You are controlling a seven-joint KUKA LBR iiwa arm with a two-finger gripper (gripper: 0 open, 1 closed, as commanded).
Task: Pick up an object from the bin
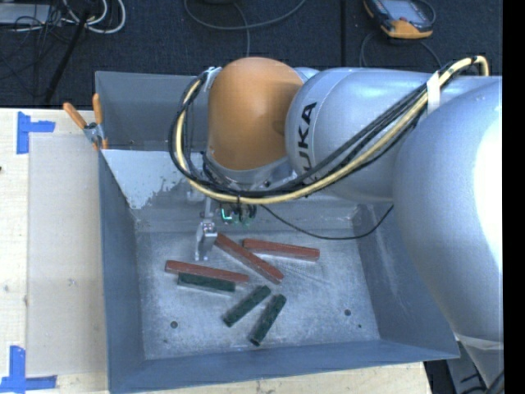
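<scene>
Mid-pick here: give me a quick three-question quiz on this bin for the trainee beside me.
1. How many reddish-brown bars lie on the floor of the bin?
2. True or false: the dark green bars all lie lower in the view than the gripper.
3. Which is nearest the gripper? A) the slanted reddish-brown bar B) the lowest dark green bar C) the bin's lower right corner
Key: 1) three 2) true 3) A
</scene>
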